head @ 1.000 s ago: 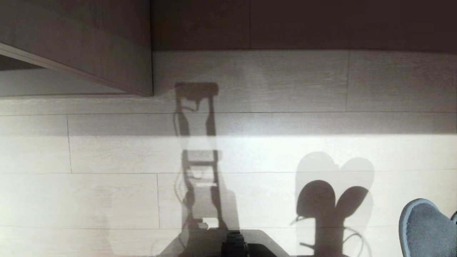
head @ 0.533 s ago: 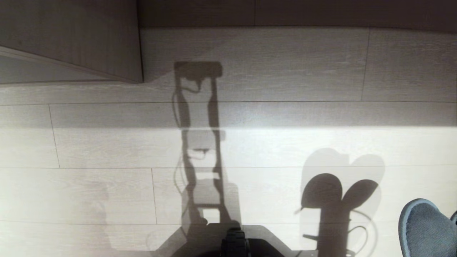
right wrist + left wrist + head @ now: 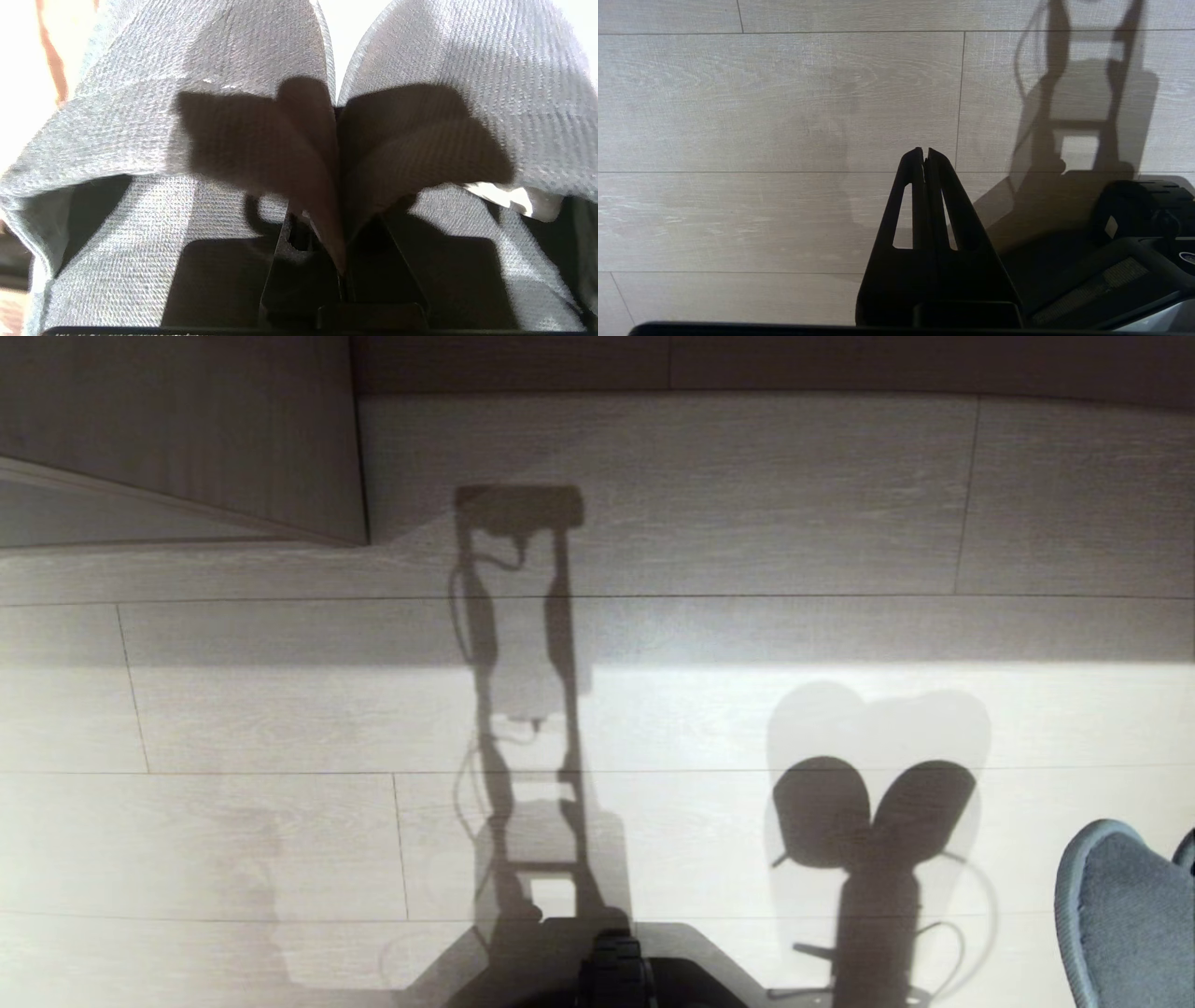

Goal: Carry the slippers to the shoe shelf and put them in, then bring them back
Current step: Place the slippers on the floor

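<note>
The slippers (image 3: 420, 93) hang at 4 o'clock over the floor (image 3: 280, 840), soft and light; right gripper (image 3: 343, 261) jaws pinch both inner edges together. Left gripper (image 3: 925, 154) jaws pressed together, empty.

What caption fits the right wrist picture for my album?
Right gripper shut on the slippers, pinching both together.

The slippers (image 3: 1125, 919) sit side by side at the robot's right, above the plank floor (image 3: 747, 523); the wooden unit (image 3: 177, 429) stands ahead to the left, its corner on the floor
</note>
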